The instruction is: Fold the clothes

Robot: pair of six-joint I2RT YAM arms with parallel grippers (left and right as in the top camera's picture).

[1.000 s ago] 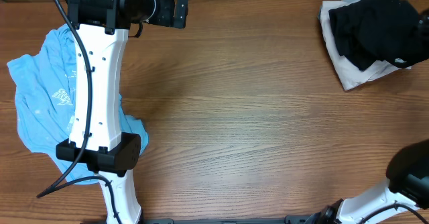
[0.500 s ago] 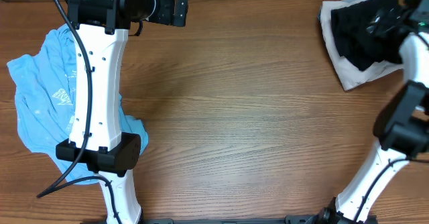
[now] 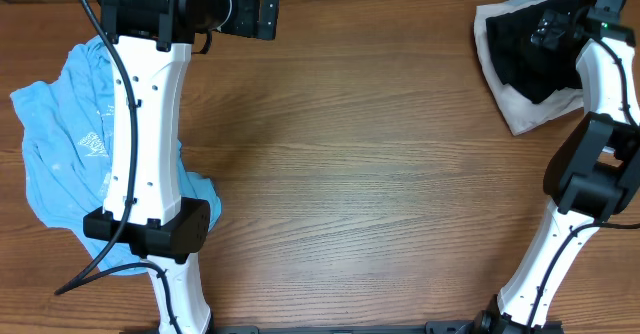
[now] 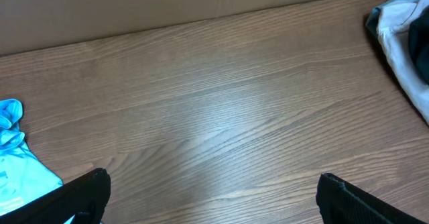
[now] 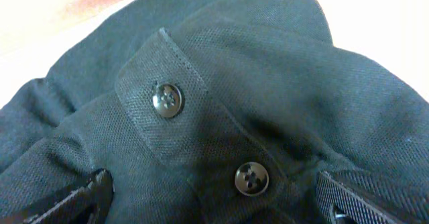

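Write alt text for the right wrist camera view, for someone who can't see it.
Close-up of a black top filling the frame, its button placket running diagonally with two black buttons. The open right claw shows only as dark fingertips at the bottom corners; white cloth edges the top.

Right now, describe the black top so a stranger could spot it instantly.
Look at the wooden table from overhead and go to its far right corner, under the right arm's gripper. There the black top lies bunched on a white cloth. It is the only dark garment, with a buttoned placket, unlike the light blue T-shirt on the left.
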